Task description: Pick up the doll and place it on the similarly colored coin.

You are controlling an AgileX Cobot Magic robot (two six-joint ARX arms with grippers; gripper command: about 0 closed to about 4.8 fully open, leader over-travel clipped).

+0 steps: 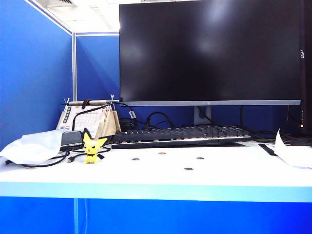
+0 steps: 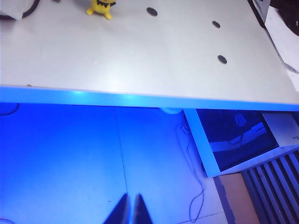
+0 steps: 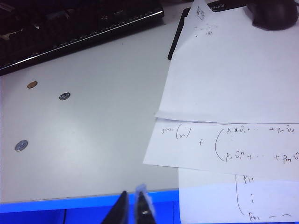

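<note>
A tiny yellow doll (image 1: 93,149) with pointed black-tipped ears is seen standing upright on a white table (image 1: 161,178), toward the left side in the exterior view, just beside a tangle of black cables (image 1: 53,161). Well apart from it, nearer the middle of the table and close to a black keyboard (image 1: 180,135), a small brownish coin (image 1: 162,153) lies flat; three darker grey coins (image 1: 188,168) are scattered around it. Nothing has been picked up: the doll is untouched and the whole task is judged to remain, from the grasp to the placement on the brownish coin.

The left gripper (image 2: 130,210) is held out in front of the table edge, above the floor, its fingers drawn almost together and empty. The right gripper (image 3: 131,205) is poised over the near table edge on the right side, fingers likewise narrow and empty, beside handwritten paper sheets (image 3: 233,107).

A large dark monitor (image 1: 209,51) is set behind the keyboard. Blue partition walls (image 1: 34,73) enclose the desk.
</note>
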